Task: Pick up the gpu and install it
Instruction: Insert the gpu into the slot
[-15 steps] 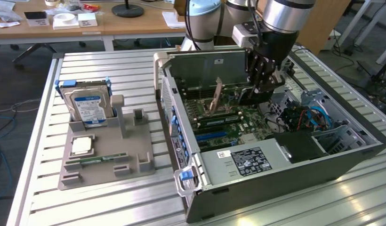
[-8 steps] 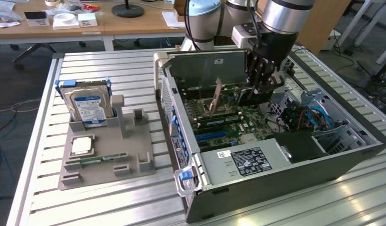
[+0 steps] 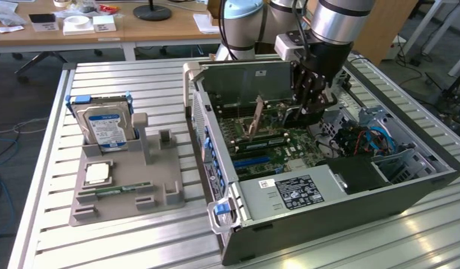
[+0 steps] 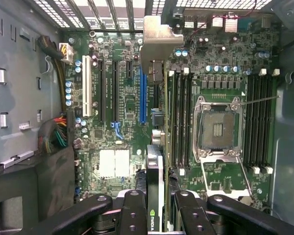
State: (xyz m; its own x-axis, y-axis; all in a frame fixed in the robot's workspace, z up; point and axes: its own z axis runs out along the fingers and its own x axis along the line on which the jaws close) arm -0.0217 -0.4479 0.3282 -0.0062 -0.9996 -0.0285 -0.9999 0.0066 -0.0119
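The gpu (image 4: 156,161) shows edge-on in the wrist view: a thin dark card with a green logo near my fingers (image 4: 132,210) and a silvery end bracket (image 4: 159,36) at its far end. My gripper (image 4: 159,215) is shut on it from both sides. The card hangs over the motherboard (image 4: 122,98), beside the blue slot (image 4: 142,93) and the memory slots. In the exterior view my gripper (image 3: 305,115) reaches down into the open computer case (image 3: 327,213), and the gpu's brownish back (image 3: 256,119) stands tilted toward that view's left of it. Whether the card sits in a slot I cannot tell.
A grey holder (image 3: 125,202) on the slatted table carries a silver hard drive (image 3: 104,126), a square chip (image 3: 97,172) and a green memory stick (image 3: 114,190). Inside the case are the power supply (image 3: 290,191), blue cables (image 3: 373,137) and the bare processor socket (image 4: 218,128).
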